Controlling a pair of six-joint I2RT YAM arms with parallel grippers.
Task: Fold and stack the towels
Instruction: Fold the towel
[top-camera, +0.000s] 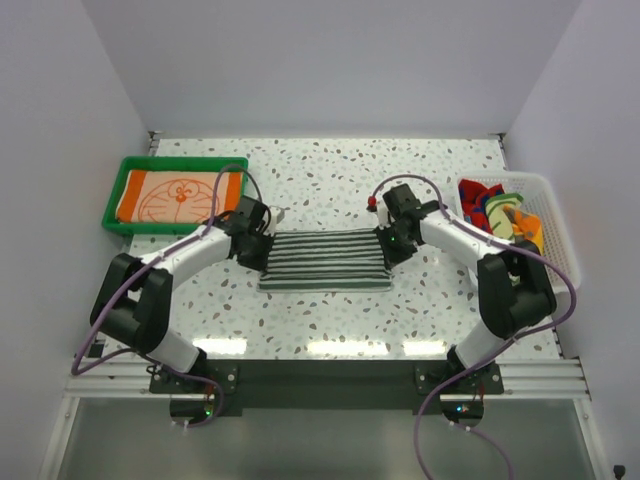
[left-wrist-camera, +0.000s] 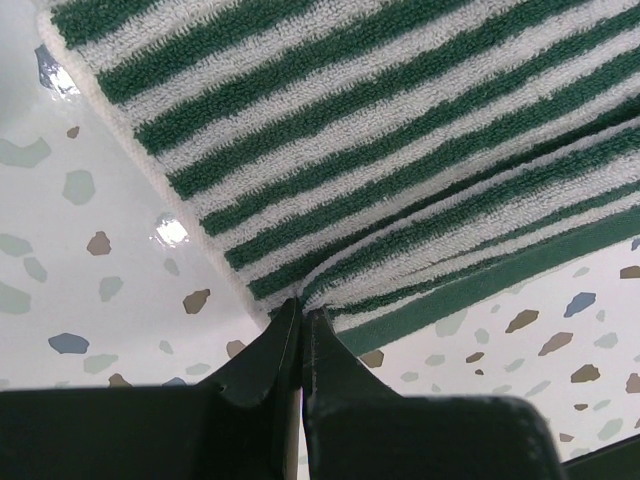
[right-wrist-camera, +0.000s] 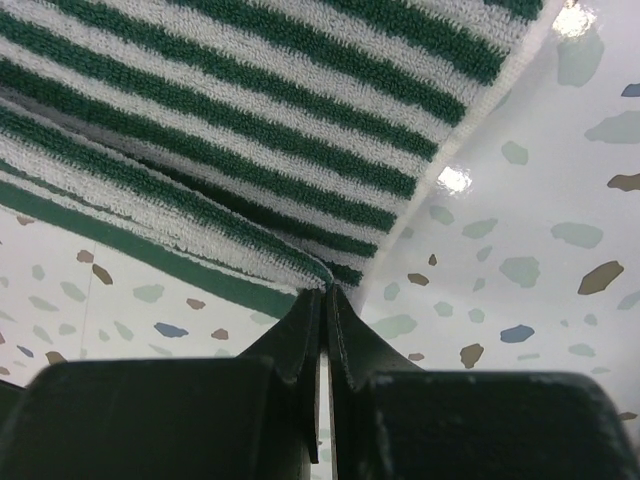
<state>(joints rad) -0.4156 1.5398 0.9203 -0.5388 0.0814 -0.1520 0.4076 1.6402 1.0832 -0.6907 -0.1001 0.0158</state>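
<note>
A dark-and-white striped towel (top-camera: 325, 260) lies spread on the speckled table between the two arms, with a fold running along it. My left gripper (top-camera: 258, 240) is at its left edge. In the left wrist view that gripper (left-wrist-camera: 302, 308) is shut, pinching a raised fold of the striped towel (left-wrist-camera: 380, 140) at its tips. My right gripper (top-camera: 392, 243) is at the right edge. In the right wrist view it (right-wrist-camera: 325, 292) is shut on the lifted corner of the top layer of the striped towel (right-wrist-camera: 250, 110). An orange towel with a cartoon drawing (top-camera: 178, 196) lies flat in the tray.
A green plastic tray (top-camera: 118, 190) stands at the back left. A white mesh basket (top-camera: 560, 225) at the right holds several crumpled coloured towels (top-camera: 505, 215). Purple cables loop over both arms. White walls close in the table on three sides.
</note>
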